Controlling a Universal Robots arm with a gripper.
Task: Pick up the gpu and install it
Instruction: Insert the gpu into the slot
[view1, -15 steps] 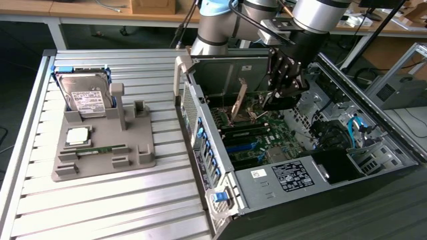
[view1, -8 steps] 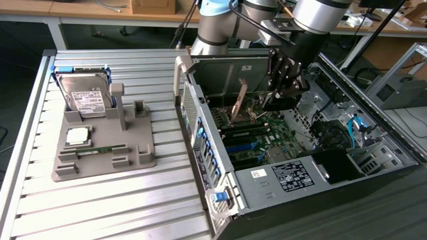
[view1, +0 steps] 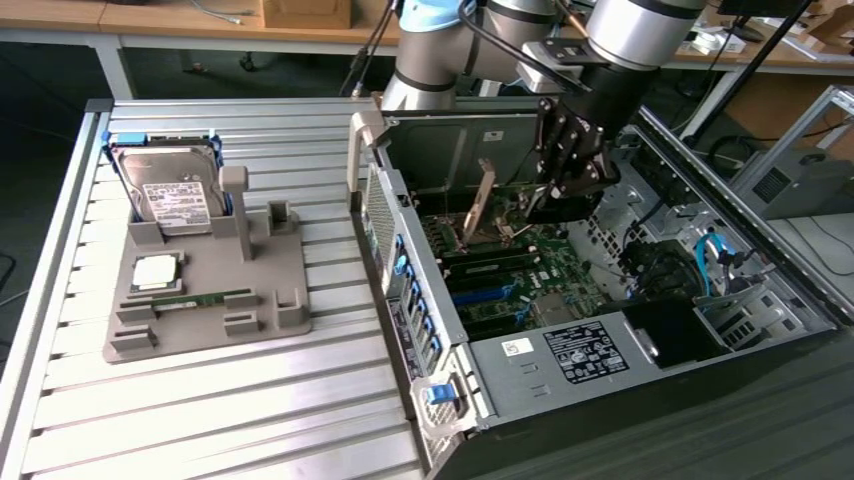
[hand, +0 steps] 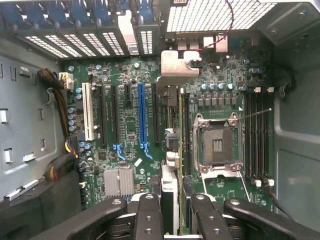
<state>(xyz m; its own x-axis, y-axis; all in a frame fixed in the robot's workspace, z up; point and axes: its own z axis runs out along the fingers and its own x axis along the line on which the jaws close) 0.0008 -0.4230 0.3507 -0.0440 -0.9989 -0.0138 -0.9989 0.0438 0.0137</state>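
The bench (view1: 200, 400) lies open beside the one computer case (view1: 534, 380), whose walls hem me in closely. Inside, over the motherboard (hand: 125, 140), my hand (hand: 174, 210) is partway closed, clamping the one gpu (hand: 170, 180) edge-on beside the CPU socket (hand: 216, 145). One blue slot (hand: 142, 115) and one white slot (hand: 89, 112) stand bare.
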